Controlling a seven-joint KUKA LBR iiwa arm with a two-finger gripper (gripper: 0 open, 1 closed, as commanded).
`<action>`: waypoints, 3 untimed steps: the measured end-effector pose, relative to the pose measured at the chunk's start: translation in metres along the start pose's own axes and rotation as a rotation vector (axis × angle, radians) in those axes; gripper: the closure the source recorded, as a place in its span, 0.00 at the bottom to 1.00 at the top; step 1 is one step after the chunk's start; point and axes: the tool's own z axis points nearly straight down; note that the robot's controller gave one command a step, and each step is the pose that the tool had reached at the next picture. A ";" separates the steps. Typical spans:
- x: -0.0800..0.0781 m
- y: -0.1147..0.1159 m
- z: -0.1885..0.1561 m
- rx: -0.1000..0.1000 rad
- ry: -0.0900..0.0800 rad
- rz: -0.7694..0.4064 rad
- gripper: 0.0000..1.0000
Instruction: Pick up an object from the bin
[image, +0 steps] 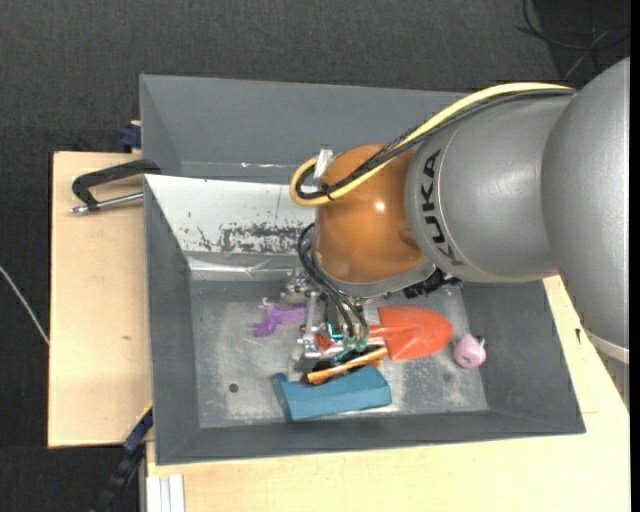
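My gripper (327, 330) hangs low in the middle of the bin, just under the arm's orange cover. Directly below it an orange pen with a dark tip (346, 366) lies slanted across the top edge of a blue flat block (334, 393) near the front wall. Something small, green and red (333, 346), sits right at the gripper, partly hidden by it. A purple small toy (274, 318) lies just to its left on the bin floor. An orange-red flat scoop-like piece (416, 332) lies just to its right.
A pink small round thing (468, 351) rests at the right of the floor, beside the orange-red piece. The arm and its orange cover hide the back middle of the bin. Bare floor shows at the front left.
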 end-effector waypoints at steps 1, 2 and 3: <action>0.000 0.000 -0.002 -0.001 -0.003 0.001 0.00; -0.004 0.005 -0.006 -0.001 -0.011 -0.025 0.00; -0.023 -0.095 0.063 -0.003 -0.009 -0.078 1.00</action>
